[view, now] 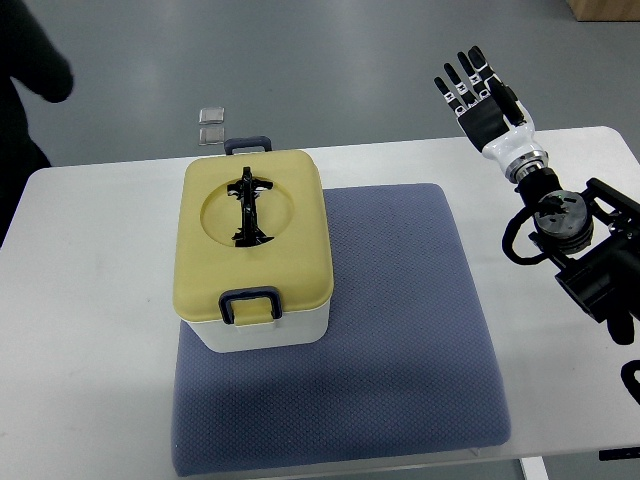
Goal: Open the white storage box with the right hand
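Storage box (256, 262) lid seemingly latched; right robot hand (480, 97) spread, apart.

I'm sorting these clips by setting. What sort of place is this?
Probably a robotics lab or test room, not a home. A plain white table stands on a bare grey floor, with a blue-grey mat laid out under a single white storage box, and the robot's right hand raised above the table's far edge.

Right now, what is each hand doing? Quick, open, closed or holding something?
Right hand: open, fingers extended, holding nothing, raised well clear of the storage box.
Left hand: not in view.
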You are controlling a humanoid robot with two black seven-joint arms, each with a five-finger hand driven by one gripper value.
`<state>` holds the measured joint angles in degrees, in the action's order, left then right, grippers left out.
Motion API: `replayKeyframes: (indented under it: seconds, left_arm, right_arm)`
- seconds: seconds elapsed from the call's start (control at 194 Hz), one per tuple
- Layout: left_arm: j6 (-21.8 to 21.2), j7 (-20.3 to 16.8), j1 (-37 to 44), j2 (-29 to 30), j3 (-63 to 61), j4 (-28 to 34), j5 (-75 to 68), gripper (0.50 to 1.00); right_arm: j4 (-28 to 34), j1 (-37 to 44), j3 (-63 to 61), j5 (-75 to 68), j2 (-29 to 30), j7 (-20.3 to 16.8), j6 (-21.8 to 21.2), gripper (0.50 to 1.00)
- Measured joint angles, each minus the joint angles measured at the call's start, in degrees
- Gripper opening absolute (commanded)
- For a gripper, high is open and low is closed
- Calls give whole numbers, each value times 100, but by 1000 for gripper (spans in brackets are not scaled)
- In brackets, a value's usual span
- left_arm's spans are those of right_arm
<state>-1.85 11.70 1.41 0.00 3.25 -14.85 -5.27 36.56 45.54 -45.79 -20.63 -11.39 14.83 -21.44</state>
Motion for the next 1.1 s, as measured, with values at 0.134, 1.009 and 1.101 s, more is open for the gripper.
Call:
replayKeyframes:
  seconds: [0.134, 1.009, 1.101]
  left_arm:
    - [0, -1, 0, 0, -3, 0, 0, 1000]
    - [9, -27, 0, 0, -18, -97, 1, 1000]
    - [9, -27, 0, 0, -14, -121, 1, 1000]
  right_arm:
    - [0, 8, 0, 0, -5, 0, -1, 936]
    - [579, 3245, 2499, 6189, -385, 39, -139, 932]
    - [1108, 3813, 3254, 7129, -476, 431, -125, 930]
